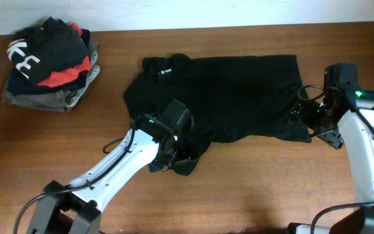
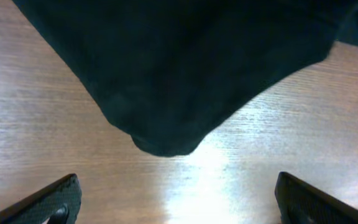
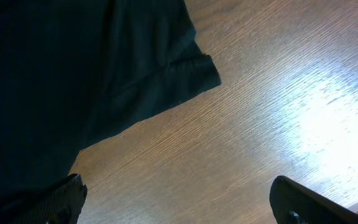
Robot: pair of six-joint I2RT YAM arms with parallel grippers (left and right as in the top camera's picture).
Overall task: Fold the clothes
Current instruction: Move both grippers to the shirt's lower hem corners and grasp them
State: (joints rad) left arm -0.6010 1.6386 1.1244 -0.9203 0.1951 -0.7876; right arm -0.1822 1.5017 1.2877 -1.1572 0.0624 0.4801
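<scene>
nearest, at 6 o'clock, a broad band of the brown wooden table (image 1: 252,195) lies bare between the two arms. just beyond it, the left gripper (image 1: 180,155) sits at the 7 o'clock corner of the large black long-sleeved top of soft fabric (image 1: 232,91). its wrist view shows the jaws spread wide with only wood between them, and a rounded lobe of cloth ends just ahead, apart from both fingers. at 3 o'clock the right gripper (image 1: 309,116) hovers by the top's right hem, jaws likewise wide and holding nothing. a squared hem corner lies toward 12 o'clock in its wrist view, with open wood from 1 to 4. the top lies spread over the table's middle, its near edge uneven and its far edge straighter. small white lettering sits near its 10 o'clock corner. farthest, at 10 o'clock, a pile of folded red, navy and grey garments (image 1: 50,68) sits well apart.
</scene>
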